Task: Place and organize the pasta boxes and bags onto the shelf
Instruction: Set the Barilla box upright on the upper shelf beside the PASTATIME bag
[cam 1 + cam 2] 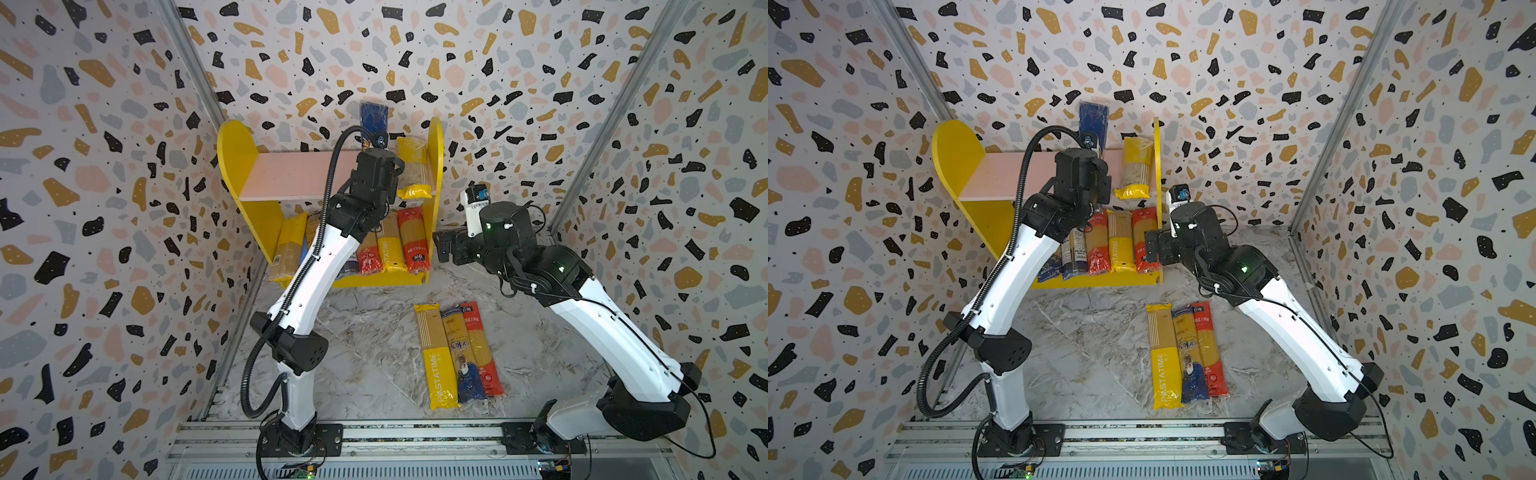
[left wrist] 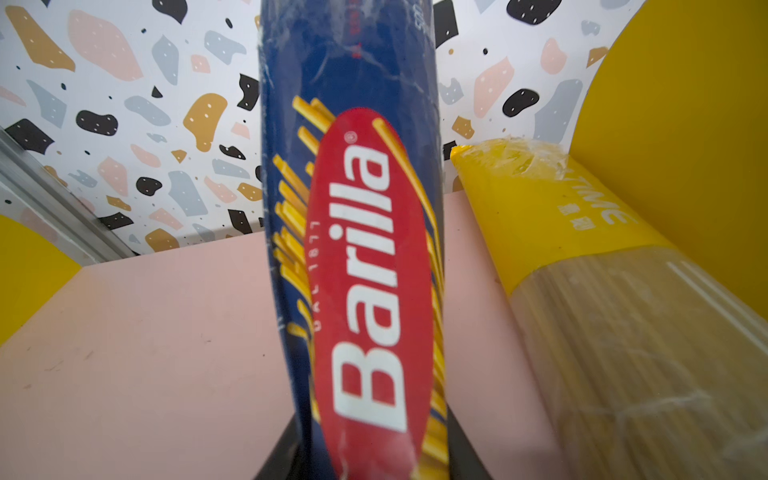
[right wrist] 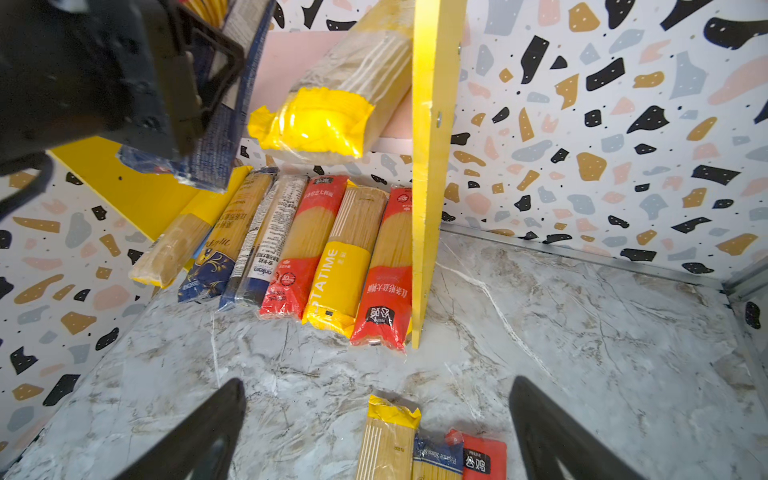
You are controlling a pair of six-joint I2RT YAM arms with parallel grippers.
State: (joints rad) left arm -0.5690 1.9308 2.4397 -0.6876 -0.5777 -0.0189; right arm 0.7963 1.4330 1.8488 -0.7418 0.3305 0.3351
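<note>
My left gripper (image 2: 374, 457) is shut on the lower end of a dark blue Barilla pack (image 2: 353, 208). It holds the pack upright over the pink upper board (image 1: 291, 174) of the shelf (image 1: 955, 145). Beside it, a yellow pack (image 1: 413, 170) lies on that board against the right side panel (image 3: 432, 166). Several packs (image 3: 332, 249) lie side by side on the lowest level. Three more packs (image 1: 457, 353), yellow, blue and red, lie together on the table. My right gripper (image 3: 378, 386) is open and empty, hovering just right of the shelf (image 1: 442, 245).
The marble tabletop (image 1: 365, 324) is closed in by patterned walls (image 1: 104, 208) on three sides. A metal rail (image 1: 415, 432) with both arm bases runs along the front edge. The left arm's black cable hose (image 1: 257, 374) loops out on its left.
</note>
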